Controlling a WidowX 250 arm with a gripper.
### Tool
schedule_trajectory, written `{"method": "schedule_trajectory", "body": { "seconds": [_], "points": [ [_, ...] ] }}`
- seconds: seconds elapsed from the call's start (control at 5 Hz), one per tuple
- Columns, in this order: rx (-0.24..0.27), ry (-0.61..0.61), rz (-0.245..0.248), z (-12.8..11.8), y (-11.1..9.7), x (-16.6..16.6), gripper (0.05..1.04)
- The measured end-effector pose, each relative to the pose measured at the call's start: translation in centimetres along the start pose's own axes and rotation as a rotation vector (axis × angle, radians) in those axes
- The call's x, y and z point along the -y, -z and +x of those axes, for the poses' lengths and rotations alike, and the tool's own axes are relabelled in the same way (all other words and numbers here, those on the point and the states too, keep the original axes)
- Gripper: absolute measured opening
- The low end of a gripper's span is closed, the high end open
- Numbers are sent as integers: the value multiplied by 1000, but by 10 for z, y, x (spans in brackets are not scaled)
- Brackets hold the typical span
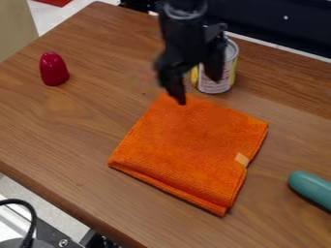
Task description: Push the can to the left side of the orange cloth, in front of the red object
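Orange cloth [188, 150], folded into a rough square, lies flat on the brown wooden table [71, 131]; the black gripper [198, 89] hangs at its far corner, fingers spread well apart and gripping nothing, though whether a tip touches the cloth I cannot tell. Just behind the gripper stands a can [223, 75]; a dark red object [53, 69] sits upright to the image's left, a teal one [313, 189] at the right edge.

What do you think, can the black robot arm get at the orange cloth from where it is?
Probably yes: the gripper hangs near the far end of the orange cloth, jaws apart, with nothing lying on top. The can stands close by and might get bumped.
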State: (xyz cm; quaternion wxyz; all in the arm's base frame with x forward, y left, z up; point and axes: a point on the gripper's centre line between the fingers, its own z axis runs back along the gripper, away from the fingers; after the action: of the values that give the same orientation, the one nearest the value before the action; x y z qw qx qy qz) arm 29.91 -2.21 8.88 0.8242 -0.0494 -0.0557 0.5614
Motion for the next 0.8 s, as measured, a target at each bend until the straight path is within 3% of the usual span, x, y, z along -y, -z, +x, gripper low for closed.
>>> {"method": "schedule_trajectory", "body": {
  "seconds": [0.4,0.8],
  "points": [
    [-43,-112,31,-17,11,36,995],
    [-29,-240,37,-10,19,61,995]
  ]
}}
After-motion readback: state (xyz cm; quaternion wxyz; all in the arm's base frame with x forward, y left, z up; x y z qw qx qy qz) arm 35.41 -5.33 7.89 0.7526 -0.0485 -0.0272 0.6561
